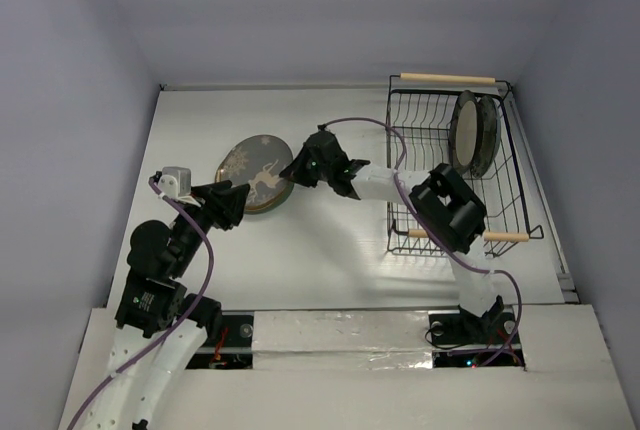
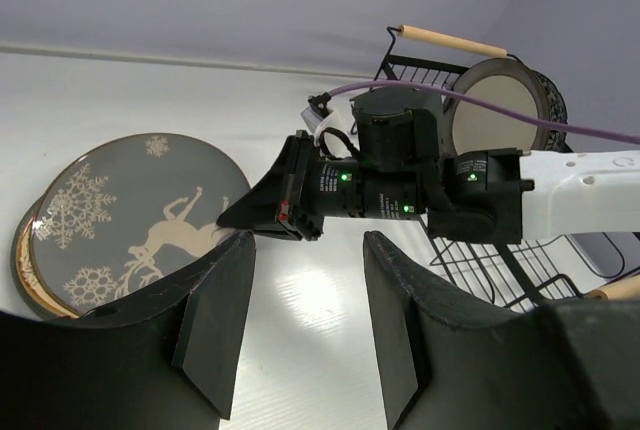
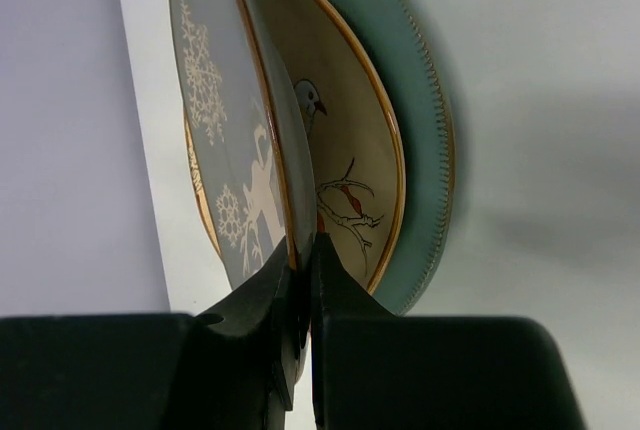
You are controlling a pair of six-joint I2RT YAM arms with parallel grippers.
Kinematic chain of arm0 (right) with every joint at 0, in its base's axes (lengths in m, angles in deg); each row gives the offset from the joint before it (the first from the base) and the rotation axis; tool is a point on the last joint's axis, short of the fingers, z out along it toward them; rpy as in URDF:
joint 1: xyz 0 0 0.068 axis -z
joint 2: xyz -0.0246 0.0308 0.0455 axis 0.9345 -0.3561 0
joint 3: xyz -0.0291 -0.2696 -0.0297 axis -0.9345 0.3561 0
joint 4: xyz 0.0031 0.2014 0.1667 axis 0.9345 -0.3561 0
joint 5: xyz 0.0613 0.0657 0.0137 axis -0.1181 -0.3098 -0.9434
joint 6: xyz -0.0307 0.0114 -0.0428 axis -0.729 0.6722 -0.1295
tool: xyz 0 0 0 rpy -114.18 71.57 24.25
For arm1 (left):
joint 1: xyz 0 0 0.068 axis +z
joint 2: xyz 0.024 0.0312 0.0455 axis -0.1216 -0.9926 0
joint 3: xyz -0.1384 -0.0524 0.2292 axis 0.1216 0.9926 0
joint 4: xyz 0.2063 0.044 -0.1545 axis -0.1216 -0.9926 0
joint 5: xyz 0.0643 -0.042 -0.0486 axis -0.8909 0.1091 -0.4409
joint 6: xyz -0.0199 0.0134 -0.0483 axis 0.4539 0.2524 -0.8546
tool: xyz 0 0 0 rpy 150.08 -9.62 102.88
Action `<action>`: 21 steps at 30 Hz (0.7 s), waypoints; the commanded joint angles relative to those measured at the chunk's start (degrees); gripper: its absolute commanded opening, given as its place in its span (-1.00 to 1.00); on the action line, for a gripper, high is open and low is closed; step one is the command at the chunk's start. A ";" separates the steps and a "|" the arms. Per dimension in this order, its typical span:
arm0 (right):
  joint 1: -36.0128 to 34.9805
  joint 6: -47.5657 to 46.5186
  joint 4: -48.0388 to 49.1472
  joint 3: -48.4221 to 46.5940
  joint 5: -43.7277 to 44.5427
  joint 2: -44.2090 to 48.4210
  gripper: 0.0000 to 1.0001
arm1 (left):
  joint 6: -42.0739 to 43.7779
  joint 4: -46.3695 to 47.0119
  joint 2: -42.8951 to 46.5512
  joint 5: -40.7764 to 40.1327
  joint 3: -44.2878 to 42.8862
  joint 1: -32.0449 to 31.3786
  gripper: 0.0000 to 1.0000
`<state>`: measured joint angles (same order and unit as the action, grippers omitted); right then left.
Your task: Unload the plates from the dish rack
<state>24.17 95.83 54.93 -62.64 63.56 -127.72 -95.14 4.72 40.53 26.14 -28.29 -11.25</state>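
Note:
My right gripper (image 3: 305, 245) is shut on the rim of a grey plate with white snowflakes and a deer (image 3: 215, 100). The plate is tilted, its gripped edge raised over a tan plate with a bird on a branch (image 3: 340, 130), which lies on a teal plate (image 3: 420, 100). In the top view this stack (image 1: 255, 172) lies left of centre, with the right gripper (image 1: 290, 172) at its right edge. My left gripper (image 2: 305, 245) is open and empty, just in front of the stack (image 2: 130, 210). A dark-rimmed plate with a cream centre (image 1: 468, 132) stands upright in the black wire dish rack (image 1: 400, 140).
The rack has wooden handles at its far (image 1: 447, 78) and near (image 1: 505, 236) ends and sits at the table's right. The right arm (image 2: 480, 190) reaches across from the rack side. Walls close off the back and both sides.

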 commanded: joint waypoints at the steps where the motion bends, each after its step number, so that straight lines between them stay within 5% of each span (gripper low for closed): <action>1: -0.56 3.35 11.99 -4.65 -1.13 1.46 -0.97 | -0.02 2.50 0.04 0.72 -2.10 0.31 -0.11; 5: -0.56 2.73 10.76 -4.39 -1.48 0.31 -0.74 | -0.02 2.41 0.13 0.72 -2.10 0.31 -0.11; 7: -1.08 1.07 9.44 -4.21 -1.04 0.14 -0.37 | -0.02 2.41 0.13 0.80 -2.10 0.31 -0.11; 14: -2.14 -7.37 -2.23 -5.79 2.56 1.01 0.44 | -0.02 2.50 0.13 0.80 -2.10 0.31 -0.11; 21: -3.28 -15.81 -14.28 -10.18 8.36 1.37 0.79 | -0.11 2.67 0.04 1.07 -2.01 0.31 -0.11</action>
<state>21.96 85.73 45.29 -68.01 67.76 -128.11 -95.14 4.72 40.53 26.38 -28.29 -11.25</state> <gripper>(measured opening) 0.880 0.441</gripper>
